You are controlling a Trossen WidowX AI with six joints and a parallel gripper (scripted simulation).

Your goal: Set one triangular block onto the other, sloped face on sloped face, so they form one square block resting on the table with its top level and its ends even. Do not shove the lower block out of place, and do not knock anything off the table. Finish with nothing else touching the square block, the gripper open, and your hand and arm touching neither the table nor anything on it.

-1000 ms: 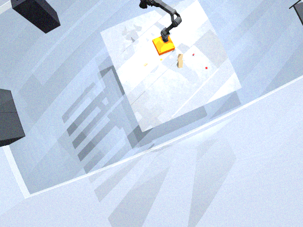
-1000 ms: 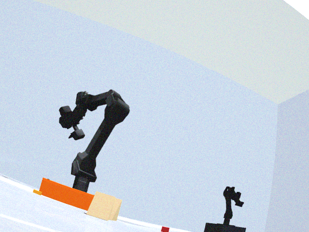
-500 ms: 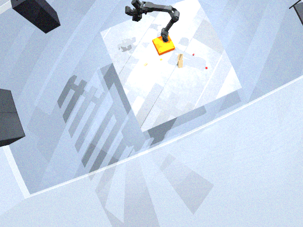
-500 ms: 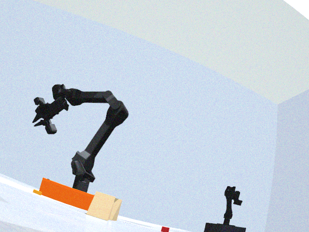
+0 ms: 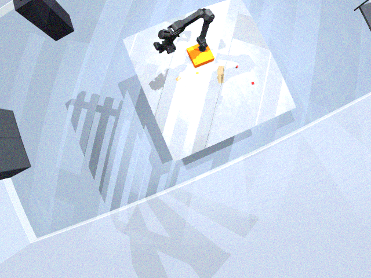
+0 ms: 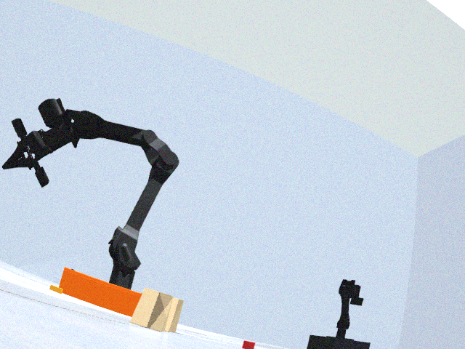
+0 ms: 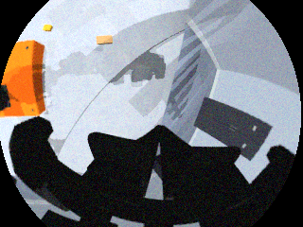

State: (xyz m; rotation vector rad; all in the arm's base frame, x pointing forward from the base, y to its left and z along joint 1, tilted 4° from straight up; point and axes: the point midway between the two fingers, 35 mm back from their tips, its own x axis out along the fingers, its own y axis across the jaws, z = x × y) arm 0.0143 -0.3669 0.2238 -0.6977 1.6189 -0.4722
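Note:
Tan wooden triangular blocks [image 5: 221, 72] [image 6: 142, 310] stand close together on the table in front of the orange base. The exterior view shows slanted faces and a dark triangular patch between lighter faces. Whether their sloped faces meet evenly cannot be told. They are not in the wrist view. My gripper [image 5: 162, 51] [image 6: 4, 166] [image 7: 160, 128] is shut and empty, its fingertips together. It is raised high above the table, on the far side of the orange base from the blocks, touching nothing.
The orange base plate [image 5: 198, 59] [image 6: 99, 295] [image 7: 21, 59] bears my arm. A yellow piece [image 5: 197, 73] [image 6: 56, 289] [image 7: 47, 27], a light orange piece [image 5: 178, 78] [image 7: 104, 40] and two red pieces, one [image 5: 236, 66] nearer the blocks and one [image 5: 252, 83] farther off, lie on the table [image 5: 191, 119].

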